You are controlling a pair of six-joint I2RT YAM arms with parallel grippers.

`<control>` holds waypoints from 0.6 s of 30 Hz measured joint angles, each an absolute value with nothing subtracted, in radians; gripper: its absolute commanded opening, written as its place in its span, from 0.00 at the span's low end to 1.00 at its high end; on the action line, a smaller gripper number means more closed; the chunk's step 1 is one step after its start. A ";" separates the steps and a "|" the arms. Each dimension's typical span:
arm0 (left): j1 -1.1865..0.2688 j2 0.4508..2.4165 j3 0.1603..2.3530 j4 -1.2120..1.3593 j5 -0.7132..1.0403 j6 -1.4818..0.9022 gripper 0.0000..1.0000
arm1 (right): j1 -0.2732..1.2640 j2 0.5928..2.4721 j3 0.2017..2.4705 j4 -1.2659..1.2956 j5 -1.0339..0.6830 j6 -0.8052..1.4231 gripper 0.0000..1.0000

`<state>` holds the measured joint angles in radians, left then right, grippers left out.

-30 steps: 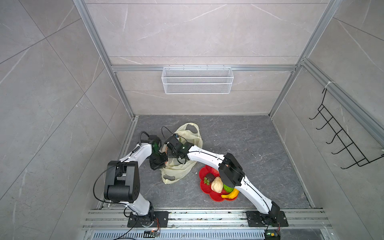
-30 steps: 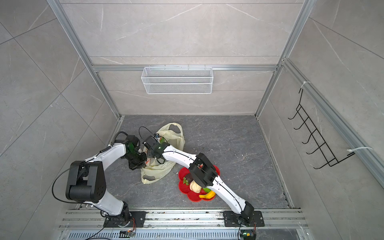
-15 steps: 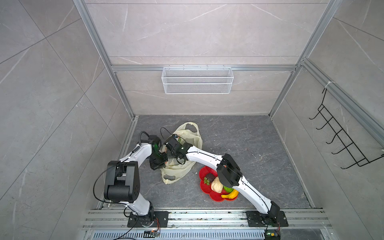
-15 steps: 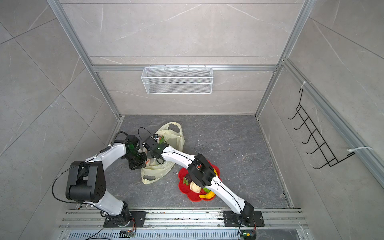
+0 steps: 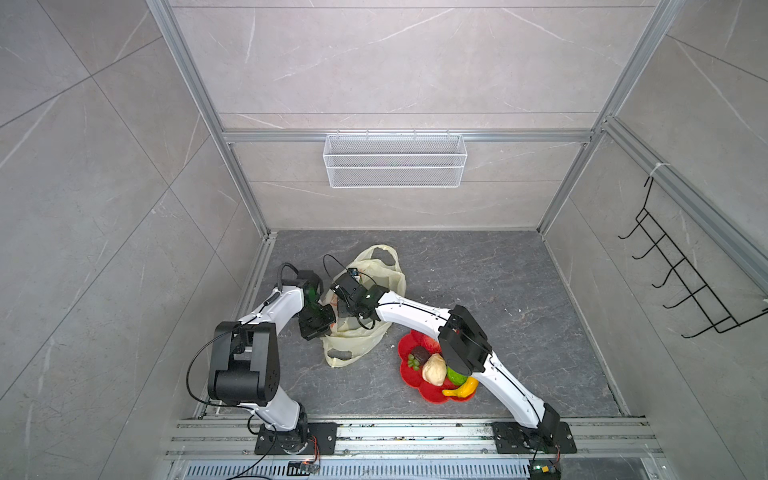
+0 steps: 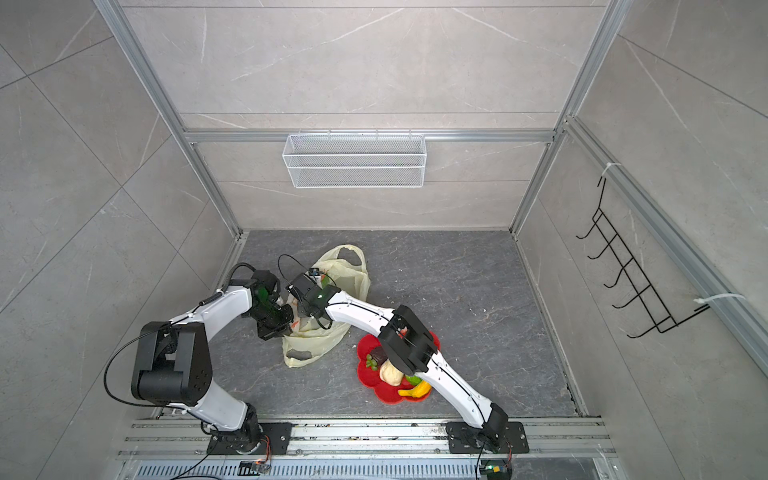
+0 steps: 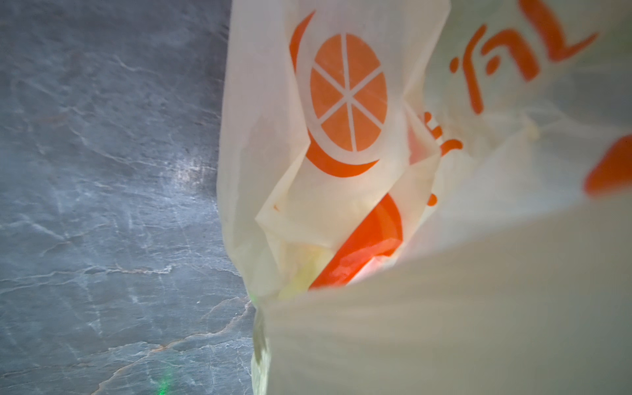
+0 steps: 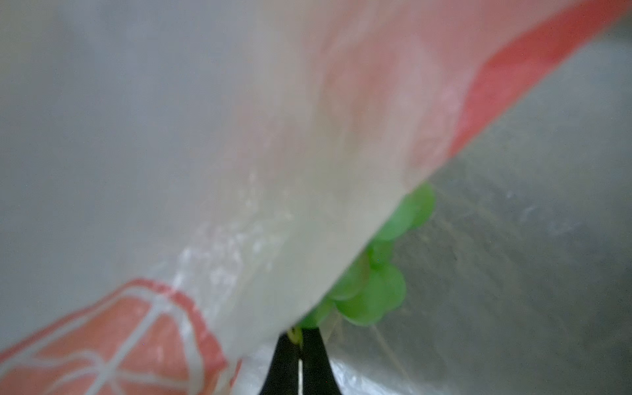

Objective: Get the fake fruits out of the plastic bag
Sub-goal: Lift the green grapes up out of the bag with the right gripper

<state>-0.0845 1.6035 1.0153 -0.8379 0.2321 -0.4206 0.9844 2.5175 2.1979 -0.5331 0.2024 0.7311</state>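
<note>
A stem pinch, deep in limp film
The left end effector (image 5: 326, 326) was closed, seemingly nipping the thin, slippery rim of the plastic bag (image 5: 357, 340) on the worktop (image 5: 478, 291); inside, the right end effector (image 8: 300, 362) was clamped on the stem of the green grape bunch (image 8: 376, 294), probably the surest hold on light, glossy plastic.

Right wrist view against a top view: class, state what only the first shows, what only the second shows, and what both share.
Only the right wrist view: a green grape bunch inside the plastic bag, with the right gripper fingers closed at its stem. Only a top view: the red plate holding a banana and a cream fruit, and the wire basket on the wall. Both: the pale plastic bag.
</note>
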 measured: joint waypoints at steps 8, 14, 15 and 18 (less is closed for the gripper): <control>-0.084 1.603 1.015 -0.839 0.211 -0.421 0.03 | 0.987 2.392 2.049 -0.474 0.194 0.720 0.00; -0.084 1.603 1.015 -0.842 0.207 -0.421 0.03 | 0.998 2.289 1.909 -0.438 0.191 0.704 0.00; -0.084 1.602 1.015 -0.842 0.206 -0.421 0.03 | 1.000 2.272 1.889 -0.433 0.190 0.701 0.00; -0.084 1.599 1.015 -0.843 0.198 -0.421 0.03 | 1.005 2.218 1.841 -0.426 0.186 0.687 0.00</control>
<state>-0.0841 1.5990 1.0153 -0.8429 0.1982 -0.4210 1.0050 2.2181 1.8408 -0.4263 0.1856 0.6868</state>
